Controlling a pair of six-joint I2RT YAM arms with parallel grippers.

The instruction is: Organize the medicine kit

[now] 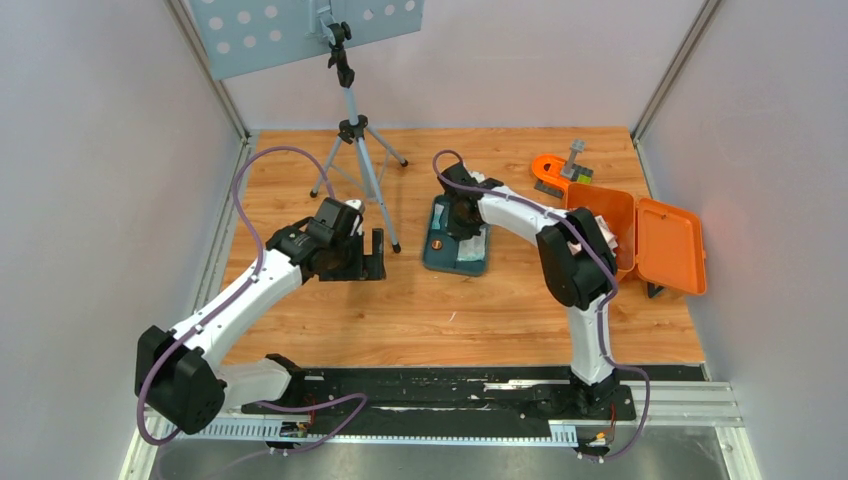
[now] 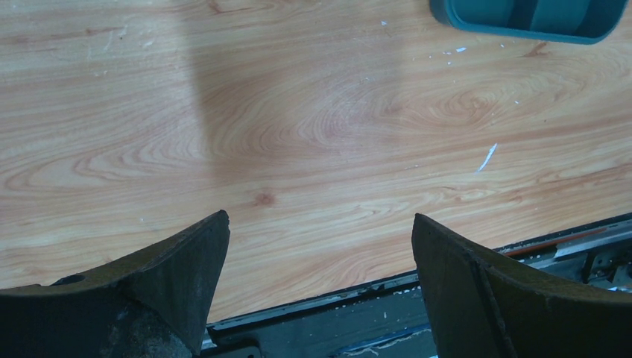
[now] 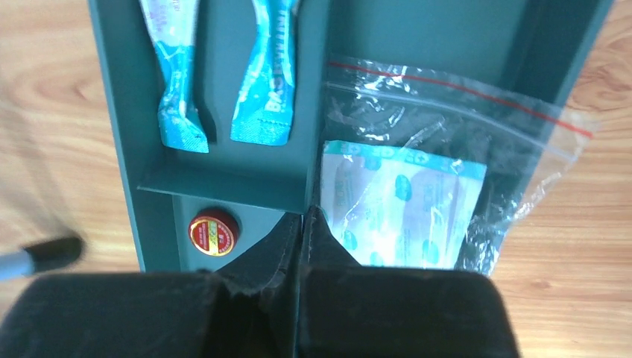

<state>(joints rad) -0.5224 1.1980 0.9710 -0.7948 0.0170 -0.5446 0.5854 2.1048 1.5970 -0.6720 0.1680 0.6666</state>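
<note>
The medicine kit (image 1: 640,240), an orange hinged box, lies open at the right of the table. Left of it sits a dark teal divided tray (image 1: 458,248). My right gripper (image 1: 462,215) is down inside it. In the right wrist view the right gripper (image 3: 307,212) is shut on the tray's (image 3: 223,179) thin divider wall. The tray holds two blue sachets (image 3: 179,97), a small red-capped tin (image 3: 213,233) and a clear zip bag of plasters (image 3: 406,201). My left gripper (image 1: 378,253) hangs open over bare wood, empty in the left wrist view (image 2: 320,224), with the tray's corner (image 2: 529,15) far off.
A tripod (image 1: 355,150) with a perforated panel stands at the back left, one foot (image 3: 45,253) close to the tray. A small orange curved piece with a grey part (image 1: 555,170) lies behind the kit. Walls enclose the table on three sides.
</note>
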